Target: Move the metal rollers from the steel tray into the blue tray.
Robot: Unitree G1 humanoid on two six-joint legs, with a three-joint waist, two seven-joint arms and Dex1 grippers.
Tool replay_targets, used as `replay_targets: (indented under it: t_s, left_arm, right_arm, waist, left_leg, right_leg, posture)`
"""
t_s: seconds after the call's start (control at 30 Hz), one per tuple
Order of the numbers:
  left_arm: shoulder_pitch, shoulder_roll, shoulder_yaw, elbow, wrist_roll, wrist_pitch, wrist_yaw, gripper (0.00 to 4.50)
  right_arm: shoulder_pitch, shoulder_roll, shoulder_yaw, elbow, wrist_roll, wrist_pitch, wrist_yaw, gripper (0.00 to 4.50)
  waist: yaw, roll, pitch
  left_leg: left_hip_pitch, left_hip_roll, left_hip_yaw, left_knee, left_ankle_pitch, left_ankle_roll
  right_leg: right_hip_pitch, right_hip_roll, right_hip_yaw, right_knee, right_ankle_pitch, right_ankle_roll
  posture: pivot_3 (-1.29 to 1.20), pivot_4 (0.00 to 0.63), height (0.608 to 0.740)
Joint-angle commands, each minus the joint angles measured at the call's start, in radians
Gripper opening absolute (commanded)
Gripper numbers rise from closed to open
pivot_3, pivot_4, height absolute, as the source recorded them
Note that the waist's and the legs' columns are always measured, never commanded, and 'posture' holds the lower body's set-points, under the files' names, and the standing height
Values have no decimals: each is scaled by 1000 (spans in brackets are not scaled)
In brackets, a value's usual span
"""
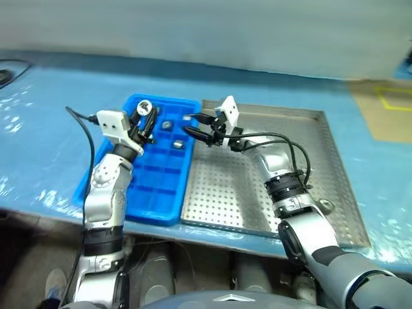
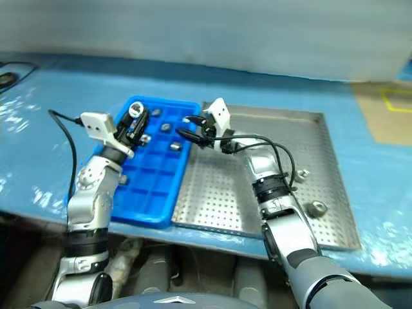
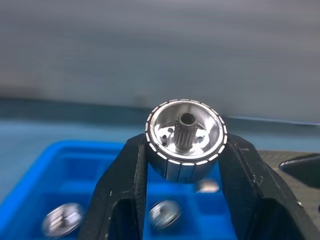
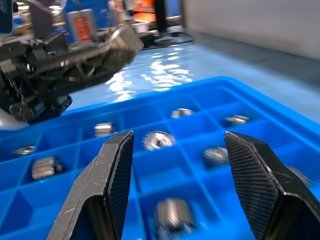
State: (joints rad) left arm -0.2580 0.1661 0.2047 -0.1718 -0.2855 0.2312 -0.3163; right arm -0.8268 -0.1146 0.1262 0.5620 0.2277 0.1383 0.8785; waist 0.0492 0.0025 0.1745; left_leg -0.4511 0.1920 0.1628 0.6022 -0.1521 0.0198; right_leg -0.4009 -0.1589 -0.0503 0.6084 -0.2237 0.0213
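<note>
Blue plastic, divided into square compartments, the blue tray [image 1: 156, 193] lies on the table with its long side against the steel tray [image 1: 335, 161]; from the left eye view a few metal rollers [image 1: 178, 145] rest in its far cells, and the left gripper [image 1: 145, 116] hangs above its far end, clamped on one roller [image 1: 144, 107]. Right eye view: the right gripper [image 2: 188, 128] reaches level across the seam between the two trays, fingers apart and holding nothing, while two loose rollers [image 2: 315, 208] lie on the perforated floor near the steel tray's right rim. Left wrist view: the held roller [image 3: 185, 139] sits pinched between both black fingers [image 3: 125, 185], hollow centre facing the camera, above blue cells containing more rollers. Right wrist view: open fingers [image 4: 117, 175] frame several compartments, most with a single roller inside.
</note>
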Motion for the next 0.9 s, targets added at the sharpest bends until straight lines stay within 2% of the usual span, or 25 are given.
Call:
replay_targets:
  t_s: [0.03,0.23,0.33,0.43,0.5,0.63,0.9]
  left_arm:
    - [55,16,-27,-101,-10,46,5,1680]
    - [94,68,-49,-112,-34,116,-33,1680]
    - [83,97,-73,-87,-31,152,-54,1680]
    - [82,127,-90,-48,-3,186,-48,1680]
    - [83,139,-84,-33,8,193,-36,1680]
    - [86,149,-78,-22,16,199,-25,1680]
    - [35,134,-92,11,4,188,-36,4302]
  right_arm:
    - [-10,-1,-16,9,-4,-49,8,3050]
    - [57,10,-1,-47,-15,-46,-15,3050]
    - [82,11,3,-73,-21,-38,-24,3050]
    - [90,1,14,-73,-47,-46,-32,3050]
    - [89,-2,10,-75,-48,-43,-33,3050]
    - [86,-7,4,-72,-45,-41,-38,3050]
    - [112,-30,-4,-105,-54,-37,-72,3050]
  waist:
    - [22,0,0]
    - [33,0,0]
    - [27,0,0]
    - [20,1,-1]
    - [17,1,-1]
    - [9,1,-1]
    - [2,1,-1]
  left_leg:
    - [0,0,1,0,0,-1]
    - [5,0,3,-7,5,-8]
    - [8,10,3,-14,10,-16]
    - [11,14,3,-25,17,-27]
    - [13,22,3,-31,21,-34]
    - [12,31,4,-35,25,-40]
    - [14,34,6,-36,27,-43]
  right_leg:
    - [0,0,0,0,0,0]
    - [0,1,4,0,0,0]
    - [-2,13,13,0,1,1]
    - [-7,21,13,1,1,1]
    - [-9,32,16,1,2,-2]
    - [-18,42,18,2,3,-9]
    - [-19,47,23,2,6,-14]
  posture:
    - [35,150,740]
    - [1,150,740]
    - [-19,150,740]
    - [-35,150,740]
    - [-37,150,740]
    - [-40,150,740]
    - [-108,150,740]
